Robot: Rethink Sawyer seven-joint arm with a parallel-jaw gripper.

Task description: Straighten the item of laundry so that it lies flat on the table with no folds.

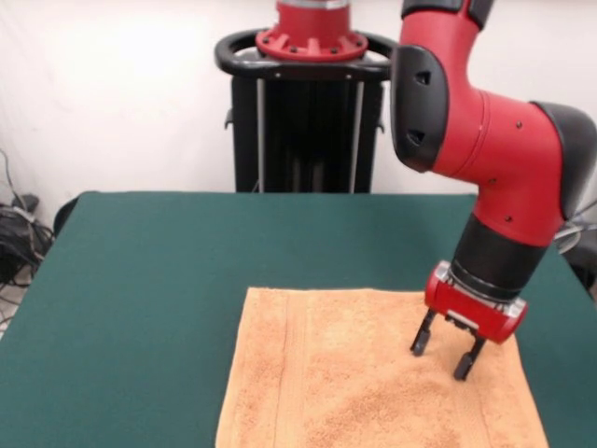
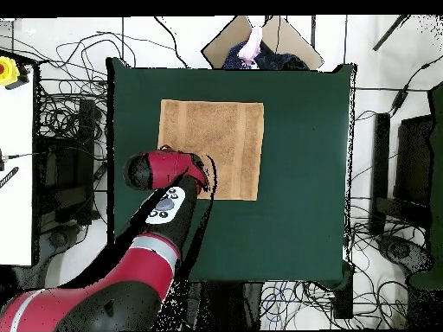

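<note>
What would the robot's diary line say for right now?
towel: spread flat on green table | gripper: open, just above towel near its corner | holding: nothing

towel [image 1: 373, 373] flat on table [image 1: 140, 280] | gripper [image 1: 447, 357] over its right part | fingers [image 1: 422, 341] spread

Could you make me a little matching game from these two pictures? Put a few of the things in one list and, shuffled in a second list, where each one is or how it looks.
Things:
1. towel
2. pincer
3. table
4. pedestal

Descriptions:
A. dark green, wide top
B. black, upright at the table's far edge in the front view
C. orange-tan, spread flat on the table
D. open, tips pointing down over the towel near one of its edges

Pairs: 1-C, 2-D, 3-A, 4-B
</note>
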